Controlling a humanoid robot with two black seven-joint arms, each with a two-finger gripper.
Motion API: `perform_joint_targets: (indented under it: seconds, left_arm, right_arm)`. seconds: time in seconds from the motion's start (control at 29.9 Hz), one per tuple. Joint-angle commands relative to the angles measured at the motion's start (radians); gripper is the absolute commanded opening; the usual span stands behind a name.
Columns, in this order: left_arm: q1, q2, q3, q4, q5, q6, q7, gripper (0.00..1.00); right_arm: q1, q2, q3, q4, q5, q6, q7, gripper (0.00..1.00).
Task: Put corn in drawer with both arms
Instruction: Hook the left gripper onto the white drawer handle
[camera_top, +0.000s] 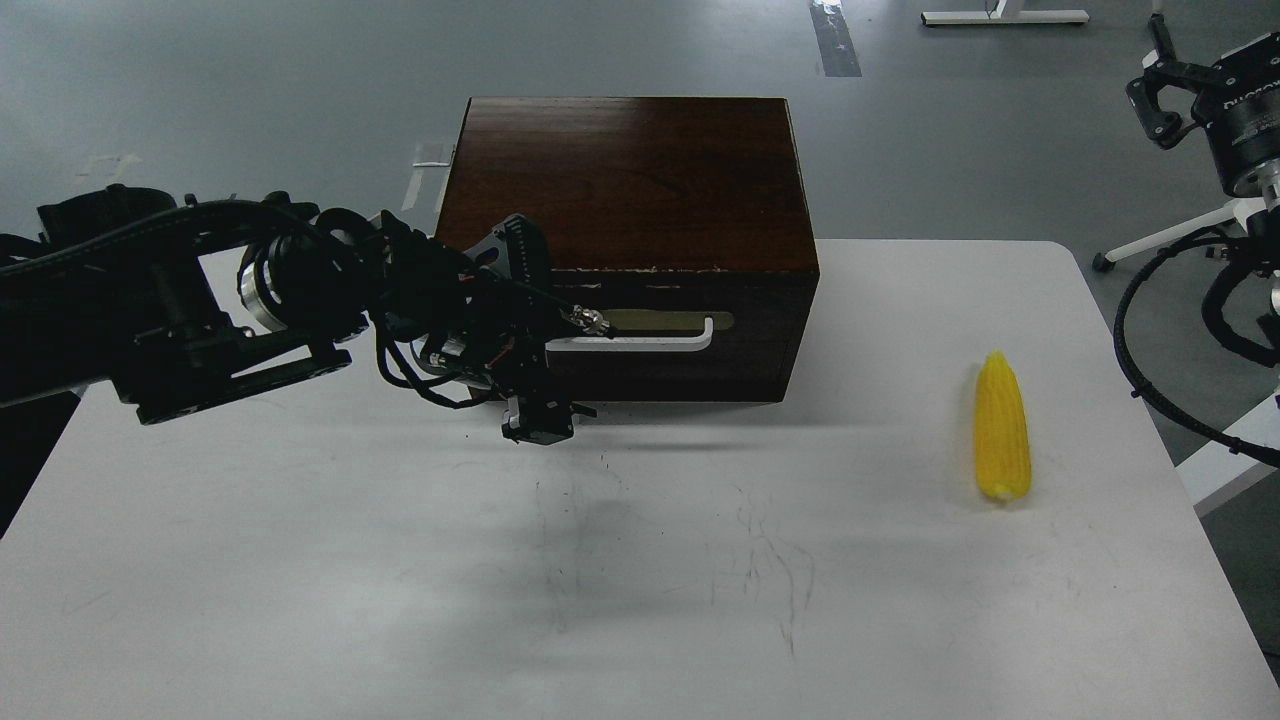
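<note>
The yellow corn (1002, 428) lies on the white table (300, 560) at the right, pointed end away from me. The dark brown wooden box (625, 180) stands at the table's back, its drawer (760, 345) looking shut, with the white bar handle (650, 343) on a beige plate. My left gripper (540, 405) hangs right in front of the handle's left end and hides it; its fingers are too dark to tell apart. My right gripper (1158, 75) is raised off the table at the top right corner, far above the corn, claws apart and empty.
Grey floor lies beyond the table, with white stand legs (1150, 245) at the right. Black cable loops (1135, 370) hang from my right arm beside the table's right edge. Pen scuffs mark the table's middle.
</note>
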Motion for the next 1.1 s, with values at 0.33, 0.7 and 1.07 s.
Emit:
perform_joint_targets:
  seconds: [0.33,0.7,1.07]
  left_arm:
    - [0.003,0.000,0.000,-0.036,0.000,-0.004,-0.028,0.84]
    - [-0.011,0.006,0.000,-0.070,0.000,-0.024,-0.028,0.82]
    - [-0.025,0.009,-0.002,-0.111,-0.014,-0.064,-0.028,0.82]
  right_arm:
    - [0.003,-0.008,-0.005,0.001,-0.002,0.000,0.000,1.00]
    - [0.003,-0.008,-0.006,0.003,-0.002,0.000,0.000,1.00]
    - [0.003,-0.008,-0.006,0.003,-0.002,0.000,0.000,1.00]
